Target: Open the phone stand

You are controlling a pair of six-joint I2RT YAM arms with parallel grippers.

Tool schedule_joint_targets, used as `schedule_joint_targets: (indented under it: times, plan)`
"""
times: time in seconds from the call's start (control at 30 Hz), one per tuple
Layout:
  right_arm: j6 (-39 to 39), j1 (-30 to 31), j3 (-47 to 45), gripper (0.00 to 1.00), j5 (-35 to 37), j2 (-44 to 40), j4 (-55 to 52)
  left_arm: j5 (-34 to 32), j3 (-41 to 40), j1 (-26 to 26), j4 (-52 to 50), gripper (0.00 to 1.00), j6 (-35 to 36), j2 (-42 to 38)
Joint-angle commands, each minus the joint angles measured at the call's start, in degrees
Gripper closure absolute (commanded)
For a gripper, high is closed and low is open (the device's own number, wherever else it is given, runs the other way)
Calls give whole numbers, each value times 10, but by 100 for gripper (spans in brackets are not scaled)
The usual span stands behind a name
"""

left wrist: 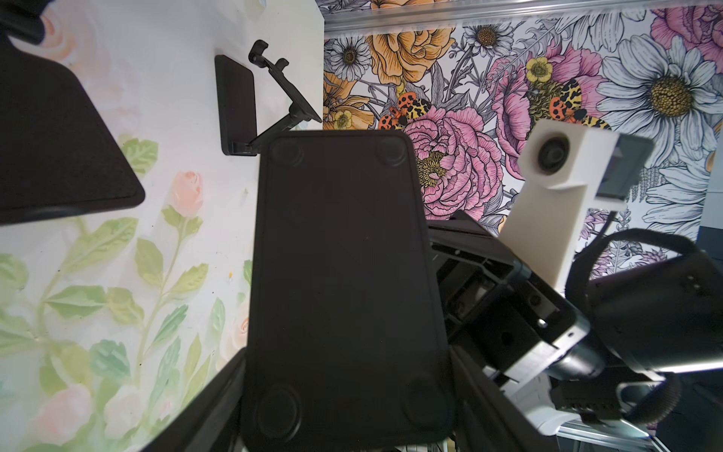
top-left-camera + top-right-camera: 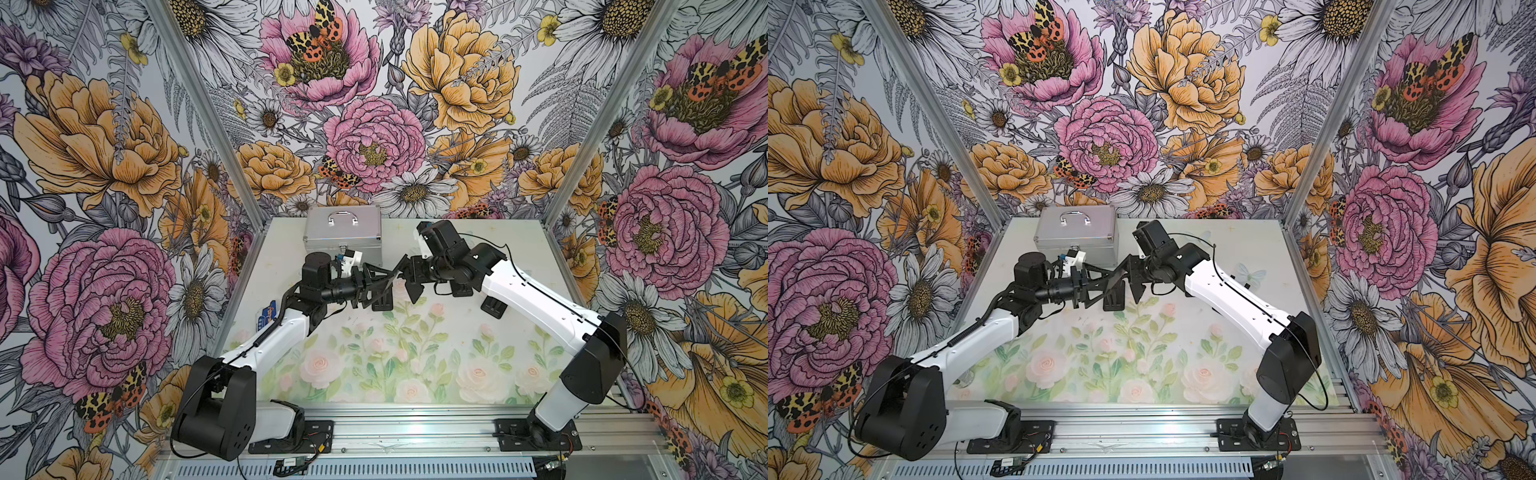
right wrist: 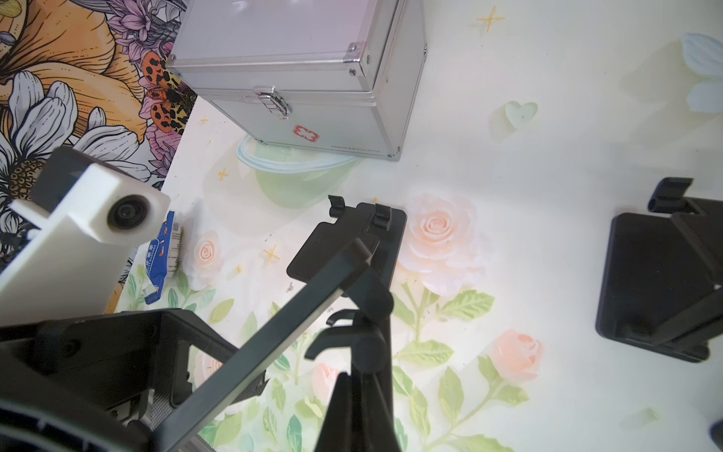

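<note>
Clamping the phone stand [image 1: 348, 254] by its flat base in the left tool [image 1: 350, 391], pinching its hinged arm in the clenched right tool [image 3: 360, 364], holding it in mid-air above the floral desk [image 2: 415, 374], in front of the silver case [image 2: 343, 232].

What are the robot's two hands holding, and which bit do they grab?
Both hold one black phone stand off the table. The left gripper clamps its flat base, and the right gripper pinches the folding part near the hinge.
</note>
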Motion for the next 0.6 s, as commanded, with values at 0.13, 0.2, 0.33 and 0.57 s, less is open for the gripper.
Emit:
schedule_joint_targets:
  times: [0.13,0.2,0.33,0.57]
  plan:
    - [-8,5,3,100,-11,-14,-4,-9,35,9,12,44,29,0]
    - [-14,6,1,100,-22,-23,-3,-9,41,13,12,44,33,8]
    - [-17,10,0,100,-42,-41,-4,-8,55,21,12,44,43,29]
    - [-12,28,3,100,-68,-58,-3,2,90,32,12,44,57,73]
